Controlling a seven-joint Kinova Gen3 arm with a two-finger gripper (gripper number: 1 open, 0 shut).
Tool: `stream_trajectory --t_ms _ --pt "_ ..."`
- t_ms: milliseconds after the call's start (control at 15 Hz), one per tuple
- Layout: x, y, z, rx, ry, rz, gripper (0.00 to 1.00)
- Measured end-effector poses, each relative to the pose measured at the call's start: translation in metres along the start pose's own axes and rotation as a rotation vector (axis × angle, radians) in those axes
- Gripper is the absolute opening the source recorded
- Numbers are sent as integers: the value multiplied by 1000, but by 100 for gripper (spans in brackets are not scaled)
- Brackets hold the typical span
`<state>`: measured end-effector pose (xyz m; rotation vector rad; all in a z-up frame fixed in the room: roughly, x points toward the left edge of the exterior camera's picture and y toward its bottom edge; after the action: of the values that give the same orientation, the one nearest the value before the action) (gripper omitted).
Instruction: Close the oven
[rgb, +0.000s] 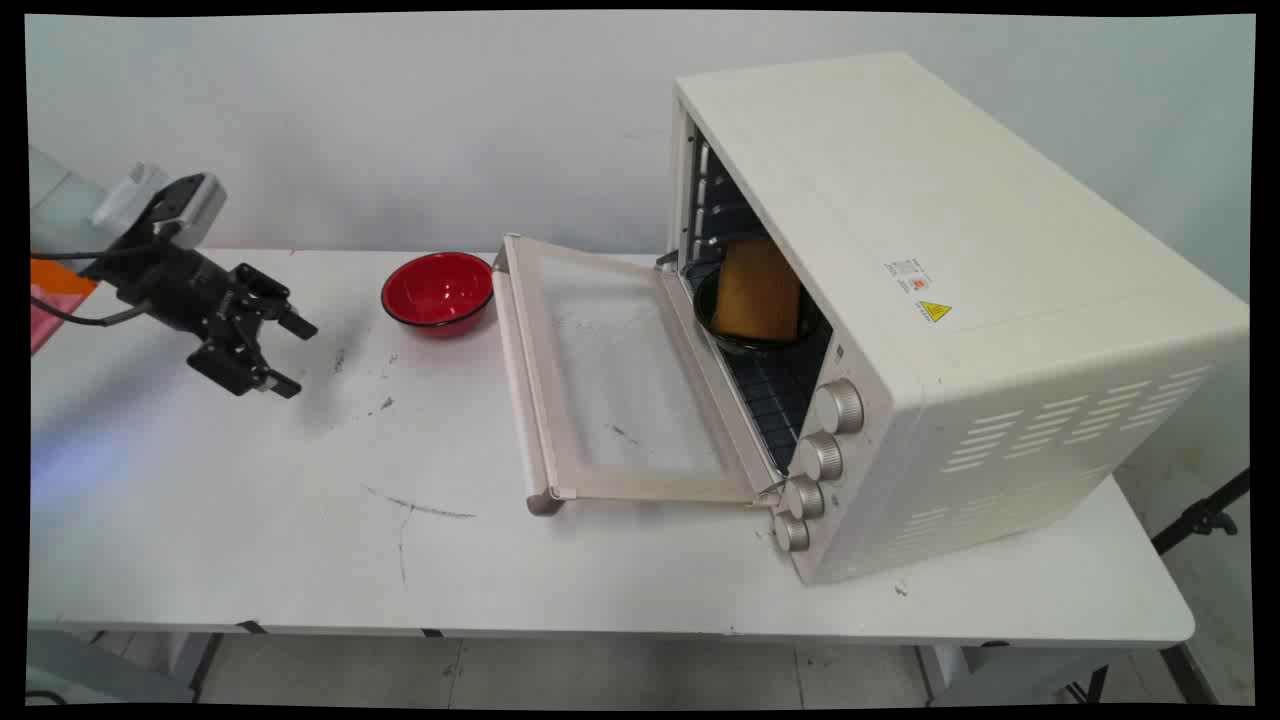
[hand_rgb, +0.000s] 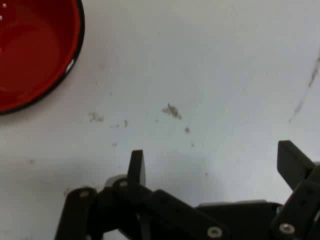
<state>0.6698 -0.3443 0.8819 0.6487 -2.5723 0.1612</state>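
My gripper (rgb: 291, 354) hangs open and empty above the left part of the white table (rgb: 300, 520), pointing mostly down and slightly right. In the hand view the gripper (hand_rgb: 212, 167) shows both fingers spread wide over bare, scuffed tabletop. A red bowl (rgb: 438, 291) with a dark rim sits to the gripper's right, near the oven door; the hand view catches the red bowl (hand_rgb: 32, 50) in its upper left corner. It looks empty.
A white toaster oven (rgb: 940, 300) stands on the right with its glass door (rgb: 610, 380) folded down flat. Inside, a yellow-orange block (rgb: 757, 290) sits in a black dish (rgb: 725, 330) on the rack. Four knobs (rgb: 818, 456) line the oven's front.
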Motion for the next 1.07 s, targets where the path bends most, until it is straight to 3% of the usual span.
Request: stream_trajectory --t_ms 1067 --pt "73 10 61 20 68 -50 100"
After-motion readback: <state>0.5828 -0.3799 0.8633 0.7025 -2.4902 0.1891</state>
